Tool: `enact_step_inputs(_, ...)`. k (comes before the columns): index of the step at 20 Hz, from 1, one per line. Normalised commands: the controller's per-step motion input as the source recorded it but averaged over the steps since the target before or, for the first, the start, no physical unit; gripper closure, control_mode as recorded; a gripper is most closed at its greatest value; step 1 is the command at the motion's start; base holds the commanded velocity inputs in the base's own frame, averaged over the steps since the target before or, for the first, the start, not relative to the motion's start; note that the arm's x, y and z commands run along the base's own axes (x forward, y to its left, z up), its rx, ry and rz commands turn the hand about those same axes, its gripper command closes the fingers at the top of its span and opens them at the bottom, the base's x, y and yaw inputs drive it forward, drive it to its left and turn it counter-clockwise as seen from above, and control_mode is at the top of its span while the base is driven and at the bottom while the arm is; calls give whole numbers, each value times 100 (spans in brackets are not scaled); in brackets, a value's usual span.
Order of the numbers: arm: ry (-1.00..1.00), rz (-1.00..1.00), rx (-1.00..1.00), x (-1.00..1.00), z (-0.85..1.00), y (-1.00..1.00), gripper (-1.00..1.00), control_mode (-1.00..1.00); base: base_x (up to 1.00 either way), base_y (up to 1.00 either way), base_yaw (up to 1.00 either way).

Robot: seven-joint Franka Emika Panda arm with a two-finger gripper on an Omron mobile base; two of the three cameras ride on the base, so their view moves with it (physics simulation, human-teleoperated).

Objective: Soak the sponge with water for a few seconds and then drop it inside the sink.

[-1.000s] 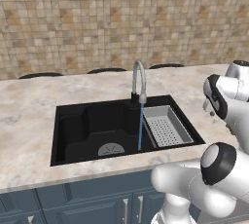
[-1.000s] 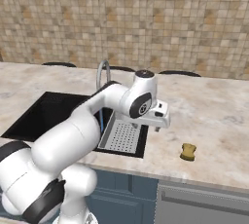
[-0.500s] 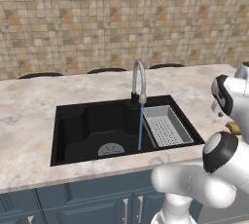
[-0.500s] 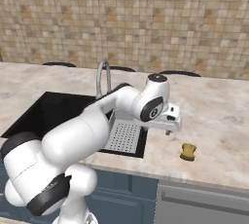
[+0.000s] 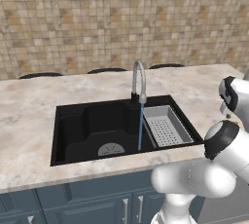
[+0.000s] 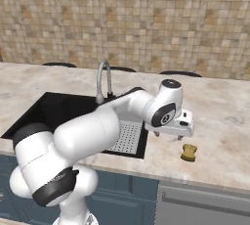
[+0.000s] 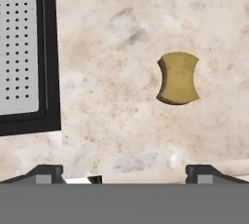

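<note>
No text, label, brand, number or sign can be read in any of the views. Nothing legible is carried by the tiled wall (image 5: 121, 18), the marble counter (image 6: 224, 121) or the cabinet fronts (image 5: 87, 203). No marking is seen on the sponge (image 7: 178, 78) either.

I am in a kitchen. A black sink (image 5: 87, 125) is sunk into a beige marbled tabletop (image 5: 29, 116), with a curved silver faucet (image 5: 138, 79) running water (image 5: 140, 128) and a grey strainer tray (image 5: 165, 125) in the basin. Behind runs a tan mosaic tile backsplash (image 5: 121, 18); below are blue-grey cabinet doors (image 5: 82, 201).
</note>
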Motion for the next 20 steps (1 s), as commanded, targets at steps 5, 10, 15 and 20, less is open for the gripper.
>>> enact_step_inputs(5,0,0,0,7,-25,-34,-100,-100,0,0,0)
enact_step_inputs(10,0,0,0,16,-24,-35,-100,-100,0,0,0)
enact_step_inputs(15,0,0,0,13,-16,-22,-100,-100,0,0,0)
enact_step_inputs(20,0,0,0,17,-6,-16,-100,-100,0,0,0)
